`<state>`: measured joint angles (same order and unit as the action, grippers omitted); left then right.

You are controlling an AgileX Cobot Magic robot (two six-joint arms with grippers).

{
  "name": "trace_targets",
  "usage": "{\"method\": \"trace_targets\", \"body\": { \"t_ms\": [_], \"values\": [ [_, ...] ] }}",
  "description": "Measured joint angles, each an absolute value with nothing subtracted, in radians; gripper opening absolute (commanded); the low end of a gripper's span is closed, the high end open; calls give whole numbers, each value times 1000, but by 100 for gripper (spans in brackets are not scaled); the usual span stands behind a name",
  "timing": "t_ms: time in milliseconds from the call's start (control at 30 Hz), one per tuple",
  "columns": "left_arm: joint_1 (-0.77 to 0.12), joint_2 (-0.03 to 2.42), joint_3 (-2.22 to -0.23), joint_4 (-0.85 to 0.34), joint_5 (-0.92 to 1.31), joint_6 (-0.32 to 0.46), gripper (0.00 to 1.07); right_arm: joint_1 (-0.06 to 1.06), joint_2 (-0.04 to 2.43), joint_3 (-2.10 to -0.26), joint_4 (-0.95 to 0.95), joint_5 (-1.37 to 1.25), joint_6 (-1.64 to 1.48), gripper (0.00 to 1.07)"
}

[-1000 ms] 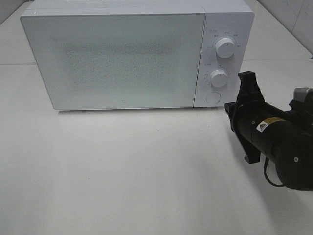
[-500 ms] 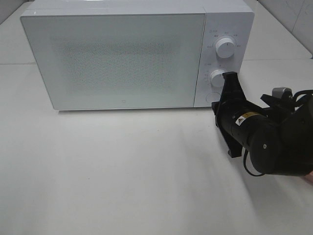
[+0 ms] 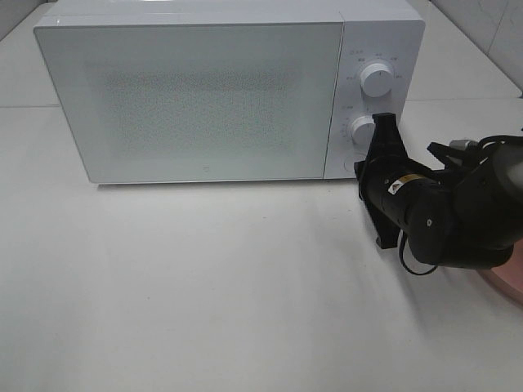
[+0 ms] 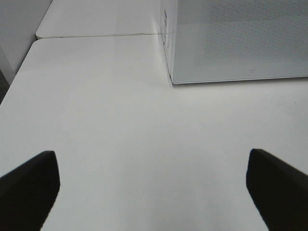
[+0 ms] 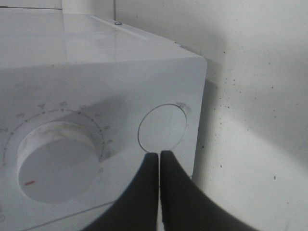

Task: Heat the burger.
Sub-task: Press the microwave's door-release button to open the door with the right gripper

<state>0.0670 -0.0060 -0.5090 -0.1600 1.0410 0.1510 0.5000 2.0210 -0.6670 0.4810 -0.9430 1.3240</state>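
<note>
The burger is out of view. The white microwave (image 3: 204, 90) stands at the back of the table with its door closed; nothing shows through the speckled door. My right gripper (image 5: 159, 155) is shut with nothing in it, its tips right at the lower edge of the round door button (image 5: 162, 127) beside the lower dial (image 5: 57, 161). In the exterior high view the right arm's black wrist (image 3: 400, 200) covers that button. My left gripper (image 4: 154, 187) is open and empty over bare table, left of the microwave's front corner (image 4: 171, 79).
A pink plate's rim (image 3: 508, 284) peeks out under the right arm at the right edge. Two dials, the upper (image 3: 377, 79) and the lower (image 3: 364, 129), sit on the control panel. A table seam (image 4: 96, 36) runs behind the left side.
The right arm has swung left and in toward the microwave's lower right panel, bringing its shut tips up to the round button. The pink plate's rim has come into view.
</note>
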Motion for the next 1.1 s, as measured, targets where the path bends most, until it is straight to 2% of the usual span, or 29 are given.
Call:
{"method": "trace_targets", "body": {
  "t_ms": [333,1100],
  "values": [
    [67,-6,-509,-161,1041,151,98,457,2055,-711,444,-929,1333,0],
    [67,-6,-509,-164,1041,151,98,457,2117,-786,435,-910,1341,0]
  ]
}}
